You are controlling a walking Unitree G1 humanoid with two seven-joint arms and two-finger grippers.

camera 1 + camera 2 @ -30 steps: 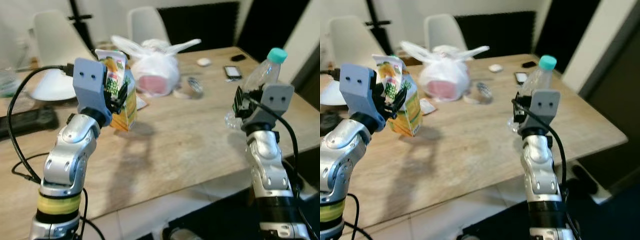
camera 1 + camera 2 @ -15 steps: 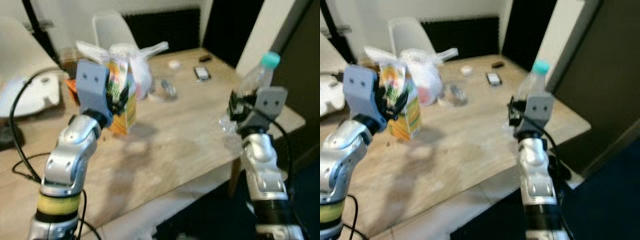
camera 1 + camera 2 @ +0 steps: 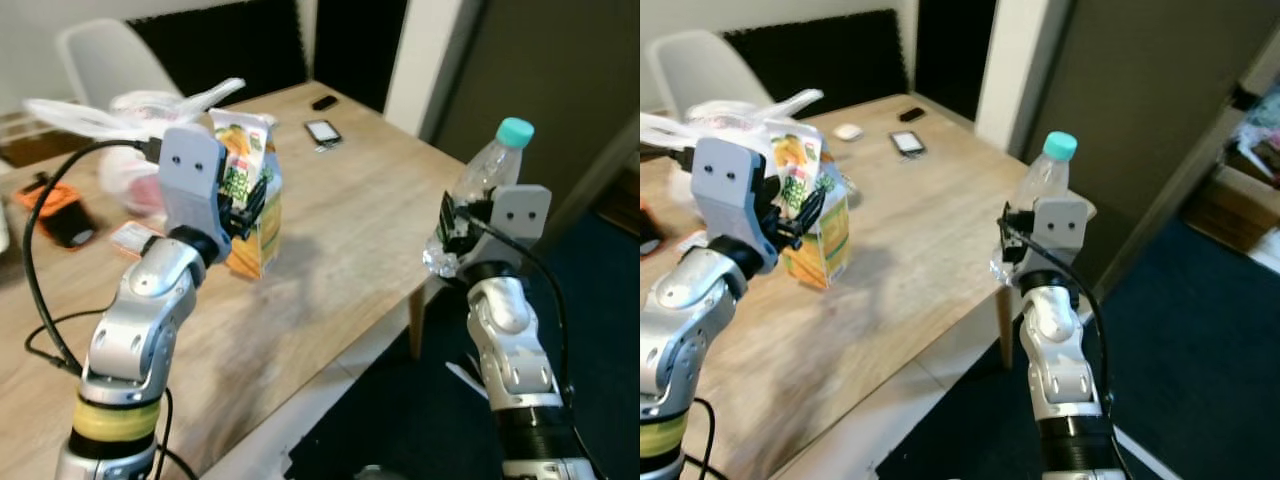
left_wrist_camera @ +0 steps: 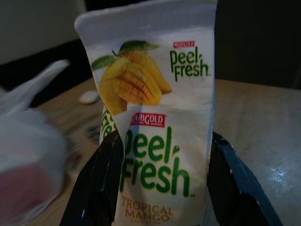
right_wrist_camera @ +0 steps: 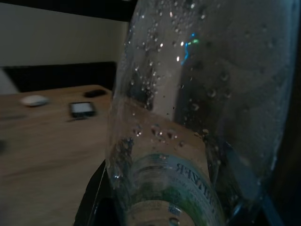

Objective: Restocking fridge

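One mango juice carton (image 3: 250, 205) stands upright in the air above a light wooden surface (image 3: 340, 230), gripped between the fingers (image 4: 101, 183) of the left gripper (image 3: 240, 200). One clear water bottle (image 3: 480, 190), teal cap up and leaning slightly, is gripped by the right gripper (image 3: 450, 225) just beyond the surface's edge. Behind lie one white plastic bag (image 3: 130, 110), a phone (image 3: 322, 131) and a white chair (image 3: 105, 60); dark blue carpet (image 3: 1200, 340) covers the floor on the right.
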